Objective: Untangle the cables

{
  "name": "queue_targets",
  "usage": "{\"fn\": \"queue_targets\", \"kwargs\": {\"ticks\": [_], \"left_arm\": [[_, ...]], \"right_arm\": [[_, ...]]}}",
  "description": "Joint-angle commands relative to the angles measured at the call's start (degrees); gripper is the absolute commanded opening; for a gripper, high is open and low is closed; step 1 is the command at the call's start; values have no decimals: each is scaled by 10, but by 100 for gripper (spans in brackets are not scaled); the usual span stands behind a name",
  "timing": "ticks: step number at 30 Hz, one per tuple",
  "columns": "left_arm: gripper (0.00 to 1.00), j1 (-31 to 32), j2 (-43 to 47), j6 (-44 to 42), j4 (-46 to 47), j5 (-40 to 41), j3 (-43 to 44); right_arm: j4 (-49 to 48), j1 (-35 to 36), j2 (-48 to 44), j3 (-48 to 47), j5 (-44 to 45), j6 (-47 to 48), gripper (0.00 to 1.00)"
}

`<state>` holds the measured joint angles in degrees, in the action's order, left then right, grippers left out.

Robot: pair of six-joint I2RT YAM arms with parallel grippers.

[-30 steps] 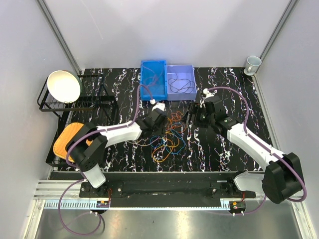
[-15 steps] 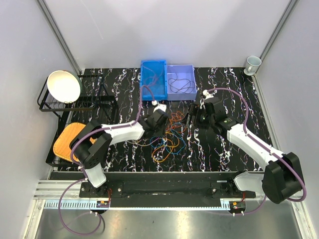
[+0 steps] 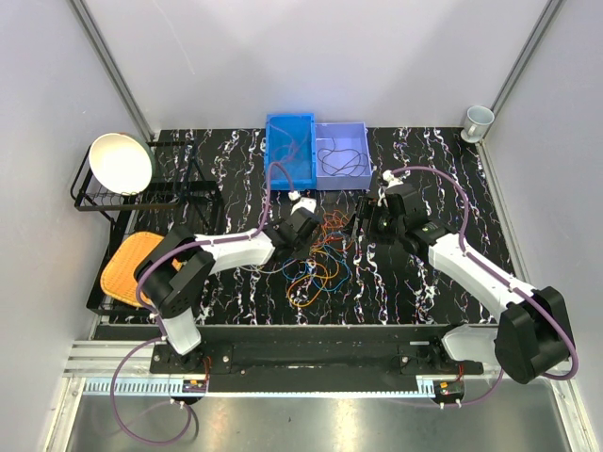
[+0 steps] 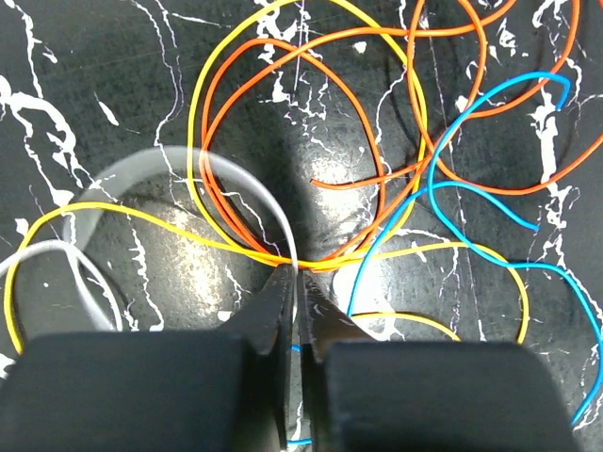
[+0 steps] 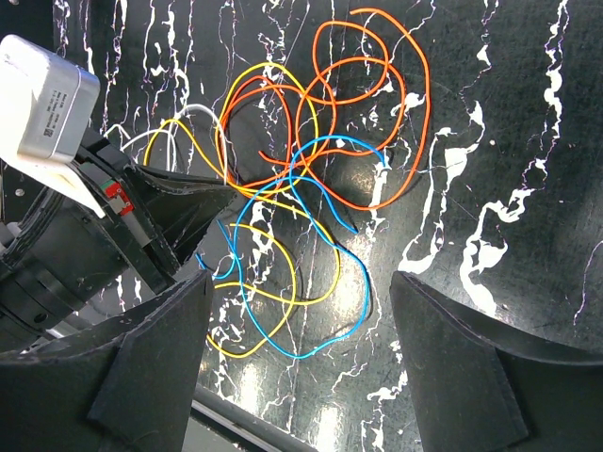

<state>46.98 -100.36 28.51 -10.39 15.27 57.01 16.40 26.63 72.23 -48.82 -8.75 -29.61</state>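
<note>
**Near edge.** Two arms are bolted to the black, white-veined desk (image 3: pixel 424 292). The left arm (image 3: pixel 226 250) and the right arm (image 3: pixel 471 268) both reach inward to one tangle of cables (image 3: pixel 318 266) lying at mid-desk.

**Tangle.** The wrist views show four colours: orange, yellow, blue and white. The strands overlap too much for a sure count of each.

**Left pincer** (image 4: pixel 294 282). Its two fingers are pressed together, with the tips at the spot where yellow and orange strands cross. One white loop, blurred and lifted off the surface, runs into the seam between the tips. The pincer is therefore closed on the cables, though whether a second strand is nipped cannot be told.

**Right pincer** (image 5: pixel 301 278). Its two fingers are spread wide over the right side of the tangle and hold nothing. Blue and yellow loops lie on the desk below the gap.

**Left side.** One orange object (image 3: pixel 127 264) sits here, its kind unclear. Beyond it one black wire rack (image 3: pixel 94 202) carries one tilted white bowl (image 3: pixel 121 162).

**Far edge.** Two open bins stand touching side by side — a blue bin (image 3: pixel 301 174) on the left and a lavender bin (image 3: pixel 356 137) on the right. The lavender one holds one black cable (image 3: pixel 337 160). The contents of the blue one cannot be made out.

**Far right corner.** One cup (image 3: pixel 478 121) stands here.
</note>
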Motion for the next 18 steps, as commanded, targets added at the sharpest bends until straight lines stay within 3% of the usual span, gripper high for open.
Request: {"fn": "queue_targets", "kwargs": {"ticks": [1,18], "left_arm": [[0,2,5,-5,13,19,21],[0,3,194,-16,-130,-19,158]], "right_arm": [[-6,6,-2,-1,-12,7,82],[-5,5,-6,-10,-18,0,82]]}}
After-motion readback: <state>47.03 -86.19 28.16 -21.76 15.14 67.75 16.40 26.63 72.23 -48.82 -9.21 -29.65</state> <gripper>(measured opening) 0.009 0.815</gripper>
